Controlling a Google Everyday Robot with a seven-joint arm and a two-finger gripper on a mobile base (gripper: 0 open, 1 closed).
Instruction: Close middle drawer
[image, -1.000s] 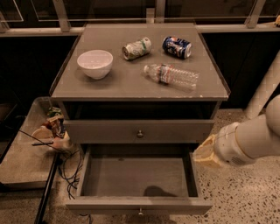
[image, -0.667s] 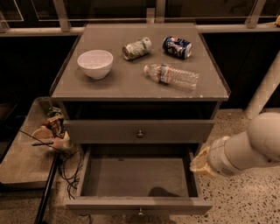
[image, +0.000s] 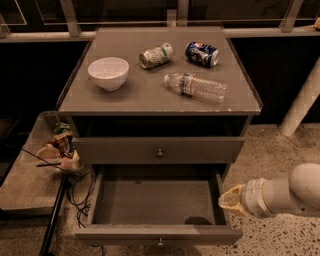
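The middle drawer (image: 157, 202) is pulled far out of the grey-brown cabinet (image: 150, 95) and looks empty inside. Its low front (image: 125, 235) faces me, with a small round knob (image: 160, 243) at the bottom edge of the view. The top drawer (image: 125, 149) above it is shut. The lowest drawer is hidden under the open one. My gripper (image: 230, 200), a tan tip on a white arm, is just outside the open drawer's right side wall, near its front right corner, pointing left.
On the cabinet top are a white bowl (image: 108, 73), a lying green can (image: 155, 55), a lying blue can (image: 202, 53) and a lying clear water bottle (image: 196, 87). A low side table (image: 25, 185) with clutter and cables stands at the left. A white pole (image: 302, 100) rises at the right.
My gripper and arm have moved down the view, toward the front right corner of the open drawer. The drawer has not moved.
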